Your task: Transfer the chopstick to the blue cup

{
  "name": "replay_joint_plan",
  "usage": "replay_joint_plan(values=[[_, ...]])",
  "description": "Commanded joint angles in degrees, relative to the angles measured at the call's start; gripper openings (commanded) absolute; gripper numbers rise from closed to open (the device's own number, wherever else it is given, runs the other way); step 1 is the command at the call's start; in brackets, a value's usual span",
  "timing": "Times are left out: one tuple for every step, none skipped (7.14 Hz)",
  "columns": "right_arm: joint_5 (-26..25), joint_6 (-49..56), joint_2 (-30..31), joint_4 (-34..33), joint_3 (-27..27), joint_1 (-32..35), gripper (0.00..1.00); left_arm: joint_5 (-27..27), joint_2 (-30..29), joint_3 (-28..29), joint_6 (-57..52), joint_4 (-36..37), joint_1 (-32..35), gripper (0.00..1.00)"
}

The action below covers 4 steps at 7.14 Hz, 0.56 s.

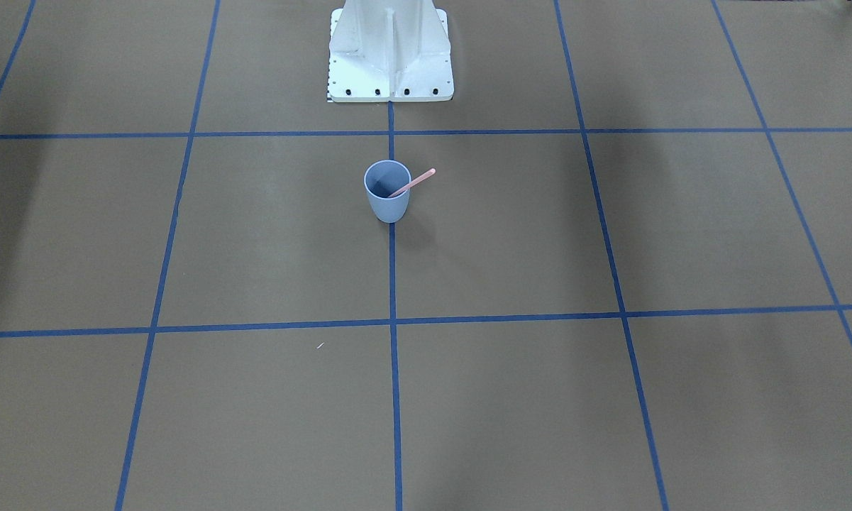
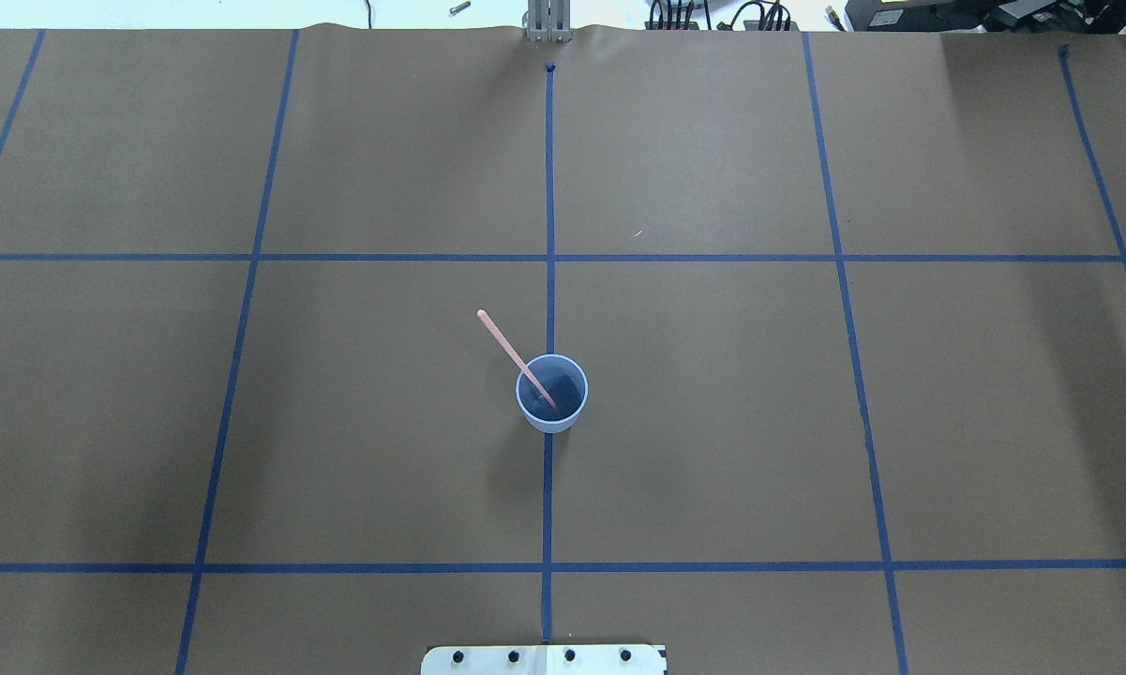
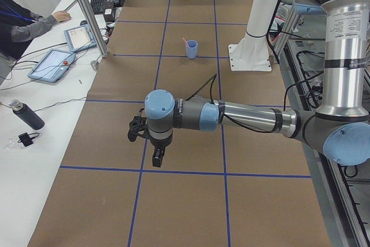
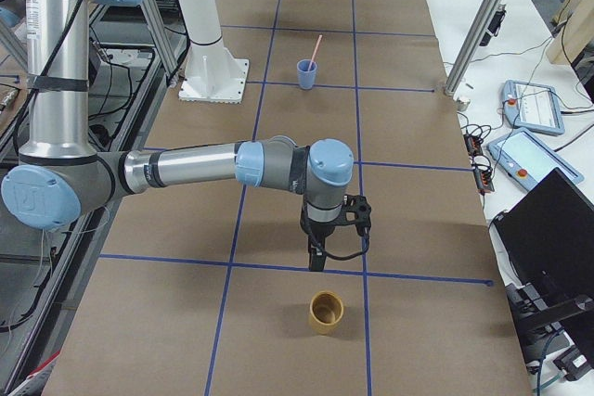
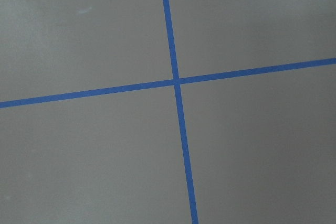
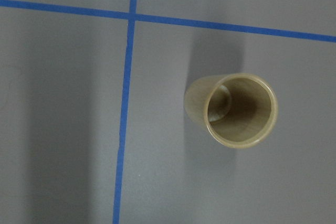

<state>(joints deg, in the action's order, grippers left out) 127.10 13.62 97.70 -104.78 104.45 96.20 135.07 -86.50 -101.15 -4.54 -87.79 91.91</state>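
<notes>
The blue cup (image 1: 387, 191) stands upright on the centre tape line in front of the robot's base. A pale pink chopstick (image 1: 415, 182) stands inside it, leaning on the rim and sticking out. Both also show from overhead, the cup (image 2: 551, 394) and the chopstick (image 2: 504, 339). My left gripper (image 3: 157, 157) hangs over bare table far from the cup. My right gripper (image 4: 317, 255) hangs near a tan cup (image 4: 326, 312). Both show only in the side views, so I cannot tell whether they are open or shut. Neither wrist view shows fingers.
The tan cup (image 6: 241, 109) is upright and empty below the right wrist. The white robot pedestal (image 1: 390, 50) stands behind the blue cup. An operator (image 3: 23, 24), tablets (image 3: 52, 65) and metal posts (image 3: 87, 13) are beside the table. Blue tape lines grid the brown table.
</notes>
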Motion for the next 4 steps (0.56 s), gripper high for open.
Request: replay_joint_plan(values=[[0.0, 1.0, 1.2, 0.4, 0.1, 1.3, 1.00, 0.7, 0.8, -0.4, -0.1, -0.2, 0.1, 0.99], [0.0, 1.1, 2.1, 0.4, 0.3, 1.4, 1.00, 0.6, 1.0, -2.3, -0.2, -0.3, 0.2, 0.99], [-0.1, 1.1, 2.8, 2.1, 0.3, 1.3, 1.00, 0.7, 1.0, -2.8, -0.3, -0.4, 0.0, 0.99], [0.1, 1.0, 4.5, 5.3, -0.5, 1.3, 1.00, 0.8, 1.0, -3.0, -0.3, -0.4, 0.0, 0.99]])
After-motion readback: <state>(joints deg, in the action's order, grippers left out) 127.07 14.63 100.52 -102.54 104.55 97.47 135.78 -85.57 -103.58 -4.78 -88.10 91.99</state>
